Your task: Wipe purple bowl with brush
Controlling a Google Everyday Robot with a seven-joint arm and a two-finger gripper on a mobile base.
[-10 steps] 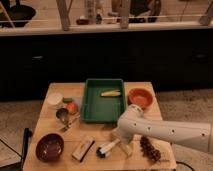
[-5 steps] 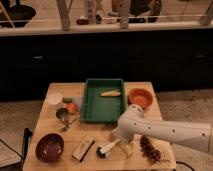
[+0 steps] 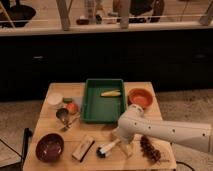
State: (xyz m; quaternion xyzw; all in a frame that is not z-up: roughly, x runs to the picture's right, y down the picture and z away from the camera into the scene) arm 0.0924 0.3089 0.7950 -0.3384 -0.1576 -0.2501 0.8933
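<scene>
The purple bowl (image 3: 49, 146) sits at the front left corner of the wooden table (image 3: 100, 131). The brush (image 3: 107, 148) lies flat near the front middle, white handle pointing right, dark bristle head to the left. My gripper (image 3: 121, 139) is at the end of the white arm, low over the table, right at the brush's handle end. The arm reaches in from the right. The orange bowl (image 3: 139, 97) stands at the back right.
A green tray (image 3: 103, 101) with a yellow corn cob (image 3: 110, 93) is at the middle back. A wooden block (image 3: 83, 148) lies left of the brush. A dark grape bunch (image 3: 150, 149) is front right. A white cup (image 3: 55, 100), an orange fruit (image 3: 72, 107) and a metal scoop (image 3: 64, 115) are left.
</scene>
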